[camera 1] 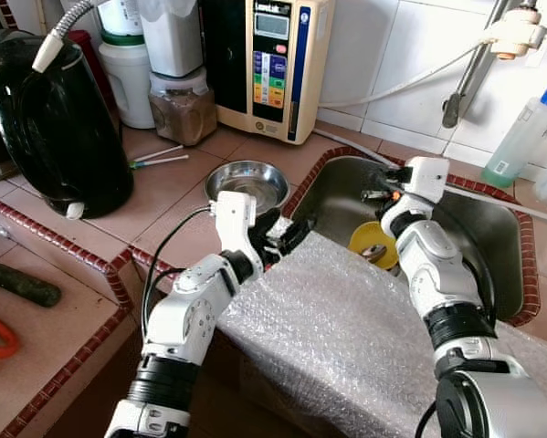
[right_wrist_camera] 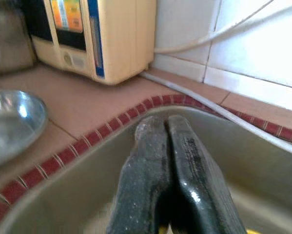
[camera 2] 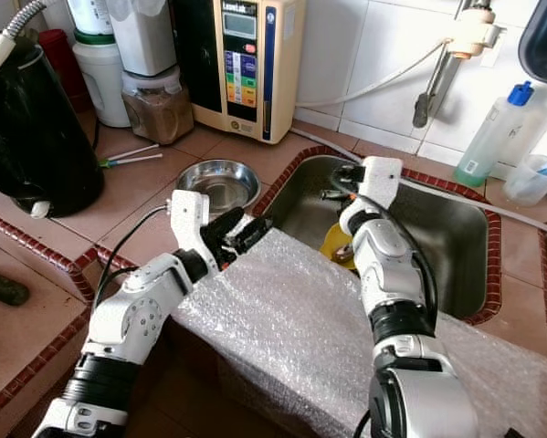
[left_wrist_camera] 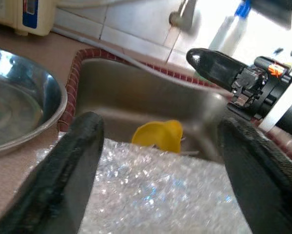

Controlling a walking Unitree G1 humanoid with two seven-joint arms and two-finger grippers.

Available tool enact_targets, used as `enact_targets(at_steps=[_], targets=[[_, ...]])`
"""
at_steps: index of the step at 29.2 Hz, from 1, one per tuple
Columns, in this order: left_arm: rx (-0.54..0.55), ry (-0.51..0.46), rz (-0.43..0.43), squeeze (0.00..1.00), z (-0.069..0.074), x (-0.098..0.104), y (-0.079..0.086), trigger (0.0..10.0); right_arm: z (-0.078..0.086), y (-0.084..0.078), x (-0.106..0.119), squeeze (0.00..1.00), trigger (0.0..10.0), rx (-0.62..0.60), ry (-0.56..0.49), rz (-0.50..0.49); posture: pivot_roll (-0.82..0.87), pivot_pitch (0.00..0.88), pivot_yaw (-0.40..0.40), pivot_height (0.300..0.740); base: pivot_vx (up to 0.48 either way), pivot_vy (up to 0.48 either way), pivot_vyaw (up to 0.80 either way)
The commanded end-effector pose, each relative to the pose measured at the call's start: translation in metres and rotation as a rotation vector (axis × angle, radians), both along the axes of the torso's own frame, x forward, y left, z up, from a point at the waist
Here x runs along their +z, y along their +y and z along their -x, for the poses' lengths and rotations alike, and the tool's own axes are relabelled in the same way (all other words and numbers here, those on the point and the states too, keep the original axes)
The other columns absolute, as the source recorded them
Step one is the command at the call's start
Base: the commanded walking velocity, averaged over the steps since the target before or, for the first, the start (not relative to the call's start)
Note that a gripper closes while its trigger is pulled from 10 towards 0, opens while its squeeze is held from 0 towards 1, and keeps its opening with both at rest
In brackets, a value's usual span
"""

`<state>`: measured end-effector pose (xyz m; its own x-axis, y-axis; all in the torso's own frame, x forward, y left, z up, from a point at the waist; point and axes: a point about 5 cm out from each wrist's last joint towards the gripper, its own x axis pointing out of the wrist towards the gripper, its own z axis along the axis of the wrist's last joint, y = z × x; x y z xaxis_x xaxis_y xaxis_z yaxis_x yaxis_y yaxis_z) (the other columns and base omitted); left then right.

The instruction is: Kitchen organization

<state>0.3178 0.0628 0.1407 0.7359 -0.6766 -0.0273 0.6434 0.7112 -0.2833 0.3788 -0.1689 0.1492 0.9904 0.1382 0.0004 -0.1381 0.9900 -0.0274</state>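
The bubble wrap sheet (camera 1: pixel 346 328) lies over the front edge of the sink (camera 1: pixel 492 228), its long axis running from the left gripper (camera 1: pixel 287 239) toward the robot's right. The left jaws stand apart just above its far left corner. The right gripper (right_wrist_camera: pixel 172 161), jaws pressed together, hangs over the sink. A yellow funnel (left_wrist_camera: pixel 160 135) lies beyond the wrap; the steel bowl (camera 1: pixel 247 182) sits on the bench beside the left jaws.
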Motion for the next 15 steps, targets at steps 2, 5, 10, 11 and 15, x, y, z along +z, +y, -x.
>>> enact_targets(at_steps=[2,5,10,11,15], targets=[[-0.008,-0.048,-0.073,1.00,-0.002,0.002,-0.001,10.0,0.003,-0.007,-0.010,0.00,0.0,-0.034,0.025,0.078,0.02,0.000,0.005,0.740,0.000,0.000,0.00],[-0.012,-0.096,-0.121,1.00,-0.003,0.005,-0.001,10.0,0.004,-0.010,-0.013,0.00,0.0,-0.059,0.031,0.142,0.02,0.000,0.004,0.740,0.000,0.000,0.00],[0.000,-0.159,-0.177,1.00,-0.005,0.011,0.000,10.0,0.006,-0.012,-0.017,0.00,0.0,-0.064,0.027,0.202,0.02,0.000,0.003,0.740,0.000,0.000,0.00],[-0.001,-0.167,-0.188,1.00,-0.006,0.011,0.000,10.0,0.006,-0.012,-0.017,0.00,0.0,-0.063,0.027,0.203,0.02,0.000,0.001,0.740,0.000,0.000,0.00],[0.026,-0.191,-0.216,1.00,-0.009,0.014,0.001,10.0,0.007,-0.011,-0.019,0.00,0.0,-0.061,0.024,0.219,0.02,0.000,-0.002,0.740,0.000,0.000,0.00]])
